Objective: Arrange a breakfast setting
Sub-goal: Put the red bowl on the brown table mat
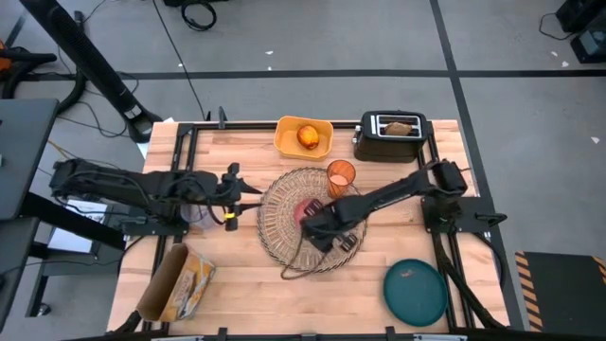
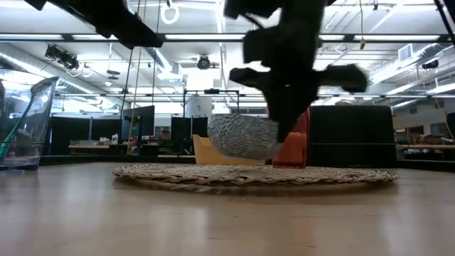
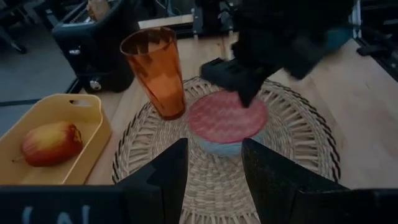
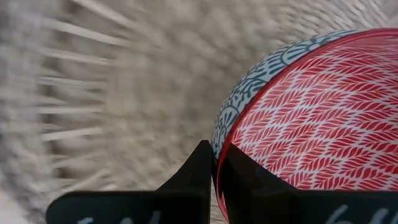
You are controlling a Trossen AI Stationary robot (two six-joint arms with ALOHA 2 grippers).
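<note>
Pink bowl in right gripper above placemat

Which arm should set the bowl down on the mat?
The right. Its gripper is already shut on the bowl's rim, holding it tilted just above the mat. The left gripper waits open at the mat's edge, holding nothing.

We record a robotics lab or workshop hall: grey concrete floor marked with tape lines, loose cables, a framed wooden table, ceiling strip lights, exposed ducts, and distant workbenches with dark monitors.
</note>
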